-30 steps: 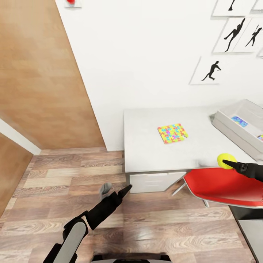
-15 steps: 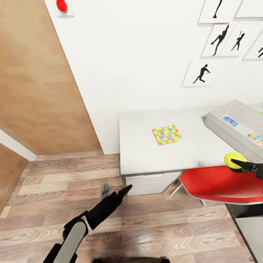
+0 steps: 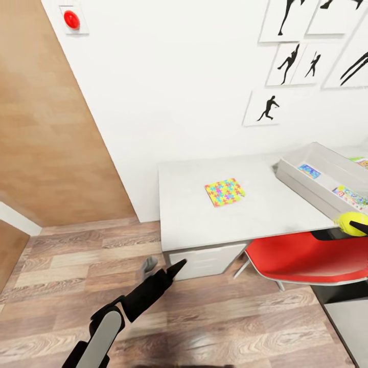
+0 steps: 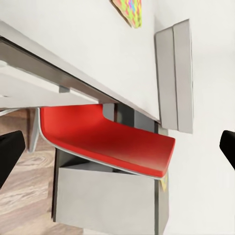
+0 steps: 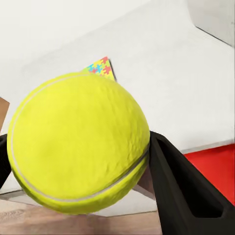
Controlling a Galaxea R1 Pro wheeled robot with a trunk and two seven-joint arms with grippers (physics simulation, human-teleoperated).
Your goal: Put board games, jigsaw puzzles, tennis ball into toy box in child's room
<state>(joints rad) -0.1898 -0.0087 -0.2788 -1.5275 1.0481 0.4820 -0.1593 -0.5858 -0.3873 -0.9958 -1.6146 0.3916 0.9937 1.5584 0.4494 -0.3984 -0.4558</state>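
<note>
Carrying the ball [image 3: 349,223] clamped in our right gripper [image 3: 359,227], we've swung toward the box [image 3: 306,183] at right (left gripper [image 3: 164,270] spread, idle).

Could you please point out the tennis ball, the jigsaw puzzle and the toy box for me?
tennis ball [image 5: 78,144]: right wrist view, middle of its yellow felt.
jigsaw puzzle [image 3: 224,191]: head view, centre of its colourful top.
toy box [image 3: 301,188]: head view, its grey outer side wall.
</note>
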